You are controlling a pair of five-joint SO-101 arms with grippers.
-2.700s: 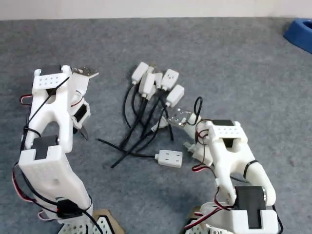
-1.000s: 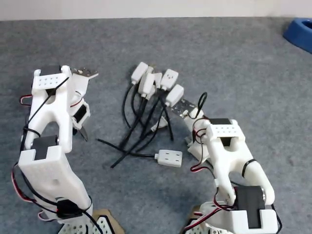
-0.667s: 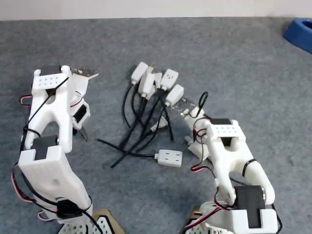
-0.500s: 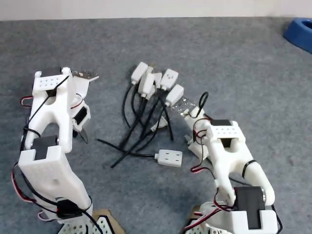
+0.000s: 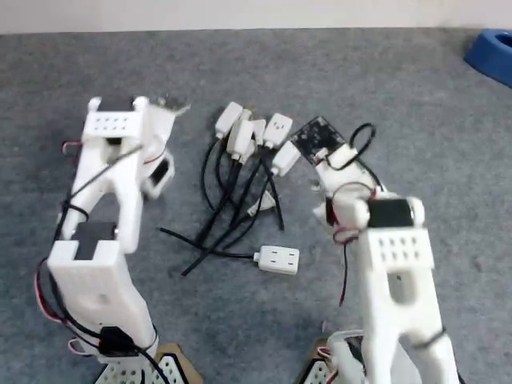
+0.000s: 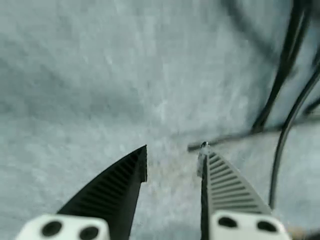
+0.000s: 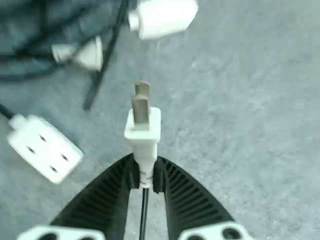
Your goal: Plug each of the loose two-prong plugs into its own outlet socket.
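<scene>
My right gripper (image 7: pixel 145 167) is shut on the base of a white two-prong plug (image 7: pixel 142 125), whose prongs point away from the wrist above the grey carpet. Past it lie a white outlet block (image 7: pixel 44 147) with several sockets, another white block (image 7: pixel 162 17) and a small loose plug (image 7: pixel 80 54). My left gripper (image 6: pixel 172 160) stands open over bare carpet, with black cords (image 6: pixel 285 95) just beside one finger. In the high view a cluster of white plugs and outlet blocks (image 5: pixel 252 132) lies between the arms, black cords (image 5: pixel 228 212) trailing down to a lone outlet block (image 5: pixel 278 259).
A blue container (image 5: pixel 492 52) sits at the far right corner. The right arm (image 5: pixel 392 256) stands raised to the right of the cords and the left arm (image 5: pixel 108 184) to their left. A pale wall edge (image 5: pixel 240 14) bounds the carpet at the back.
The right arm has risen from the cord pile and swung up, with the plug in its gripper. The left arm has shifted right, toward the cords.
</scene>
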